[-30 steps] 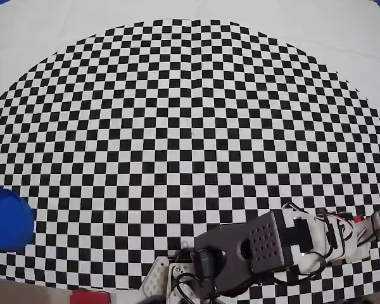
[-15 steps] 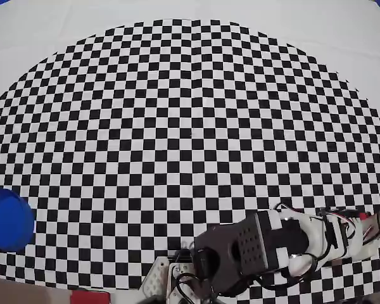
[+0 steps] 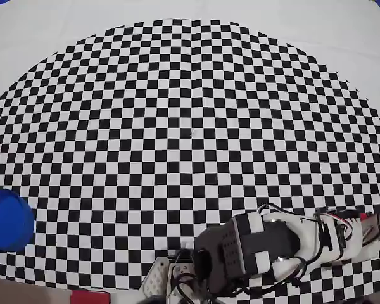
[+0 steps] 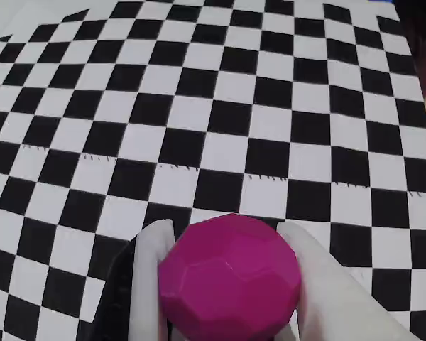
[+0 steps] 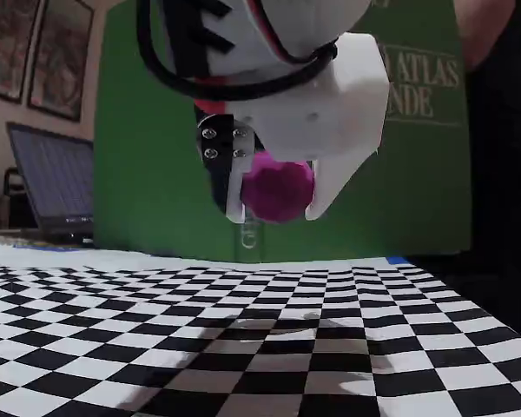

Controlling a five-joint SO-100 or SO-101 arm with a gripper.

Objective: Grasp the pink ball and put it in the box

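Note:
The pink ball [image 4: 231,277] is a faceted magenta sphere, held between the two white fingers [image 4: 148,284] of my gripper [image 4: 226,231], which is shut on it. In the fixed view the ball [image 5: 278,188] hangs in the gripper [image 5: 276,213] well above the checkered mat [image 5: 156,347]. The box [image 3: 9,220], a round bright-blue cup, stands at the mat's left edge in the overhead view, far left of my arm [image 3: 259,250]. From overhead the arm covers the ball and the jaws.
A red piece [image 3: 88,296] lies at the bottom edge near the arm's base. In the fixed view a laptop [image 5: 52,178] stands at the back left, a green atlas cover [image 5: 417,130] behind the gripper, and a dark-clothed person [image 5: 504,174] at the right.
In the overhead view the arm's upper part has swung a little to the left. The blue box has stayed in place.

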